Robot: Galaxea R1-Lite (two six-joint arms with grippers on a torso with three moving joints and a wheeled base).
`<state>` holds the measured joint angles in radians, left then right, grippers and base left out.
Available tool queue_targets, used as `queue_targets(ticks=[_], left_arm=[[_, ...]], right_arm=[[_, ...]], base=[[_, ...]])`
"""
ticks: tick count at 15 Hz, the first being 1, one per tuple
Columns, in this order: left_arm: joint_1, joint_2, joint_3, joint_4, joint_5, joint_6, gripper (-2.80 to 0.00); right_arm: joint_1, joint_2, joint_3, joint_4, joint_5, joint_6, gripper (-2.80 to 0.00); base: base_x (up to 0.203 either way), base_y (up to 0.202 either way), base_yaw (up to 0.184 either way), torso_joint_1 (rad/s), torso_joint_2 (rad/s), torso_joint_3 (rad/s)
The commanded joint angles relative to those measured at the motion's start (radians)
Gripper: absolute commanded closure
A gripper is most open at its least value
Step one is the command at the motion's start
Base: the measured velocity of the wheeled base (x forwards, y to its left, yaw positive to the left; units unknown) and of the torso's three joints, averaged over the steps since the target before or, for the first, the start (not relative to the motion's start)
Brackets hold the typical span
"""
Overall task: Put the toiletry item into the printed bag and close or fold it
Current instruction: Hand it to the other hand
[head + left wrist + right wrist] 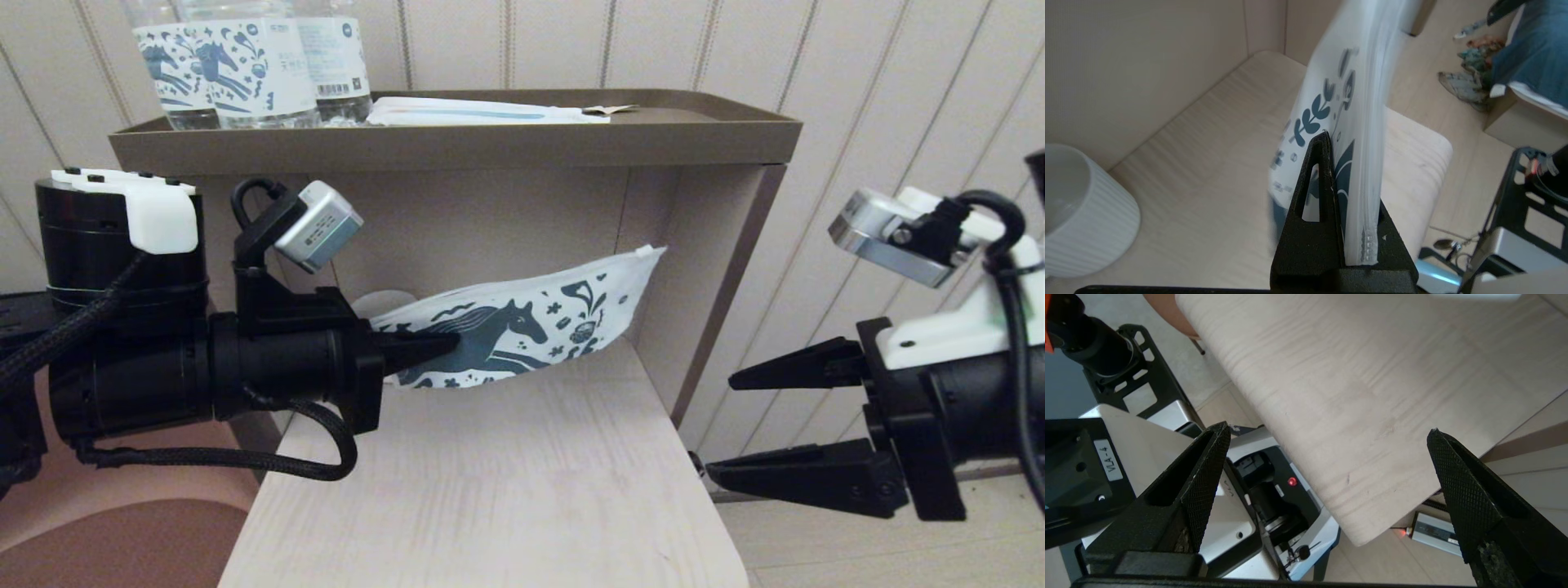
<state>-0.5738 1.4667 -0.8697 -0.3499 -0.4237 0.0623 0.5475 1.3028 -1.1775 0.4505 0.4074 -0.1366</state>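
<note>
The left tool (445,343) is clamped shut on one end of the single printed bag (531,327), holding it clear above the worktop (490,490); the bag's long axis runs level away from that tool toward the shelf's side wall, its zip edge uppermost. The right tool (722,425), jaws spread wide and gripping nothing, hangs off the worktop's edge, well apart from the bag's free end, so the left arm is far nearer. The toiletry item is likely the long packet on the shelf; I count one bag, one ribbed white cup (1081,212) behind the bag, three clear bottles (245,65) and one long blue-striped packet (482,113) on the shelf above the bag.
</note>
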Motion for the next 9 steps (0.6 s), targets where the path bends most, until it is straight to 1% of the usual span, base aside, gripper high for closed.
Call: queue_targets(ticks=[1, 3, 4, 6, 9], left_arm=[[0.000, -0.004, 0.009, -0.002, -0.003, 0.002, 0.00], [-0.001, -0.002, 0.014, 0.000, -0.006, 0.002, 0.00], [-0.001, -0.006, 0.022, 0.001, -0.015, 0.002, 0.00], [-0.001, -0.030, 0.027, 0.008, -0.048, 0.002, 0.00], [-0.001, -0.051, 0.031, 0.008, -0.053, 0.002, 0.00]], right_arm=[[0.001, -0.003, 0.024, -0.009, 0.003, -0.001, -2.80], [0.002, 0.005, 0.060, -0.087, 0.001, 0.000, -2.80], [0.000, 0.007, 0.073, -0.105, 0.002, -0.004, -2.80], [0.002, 0.004, 0.062, -0.096, 0.002, 0.000, -2.80], [-0.006, -0.003, 0.080, -0.107, -0.004, -0.004, -2.80]], base=[[0.000, 0.000, 0.000, 0.000, 0.00, 0.000], [0.000, 0.000, 0.000, 0.000, 0.00, 0.000], [0.000, 0.000, 0.000, 0.000, 0.00, 0.000], [0.000, 0.000, 0.000, 0.000, 0.00, 0.000], [0.000, 0.000, 0.000, 0.000, 0.00, 0.000]])
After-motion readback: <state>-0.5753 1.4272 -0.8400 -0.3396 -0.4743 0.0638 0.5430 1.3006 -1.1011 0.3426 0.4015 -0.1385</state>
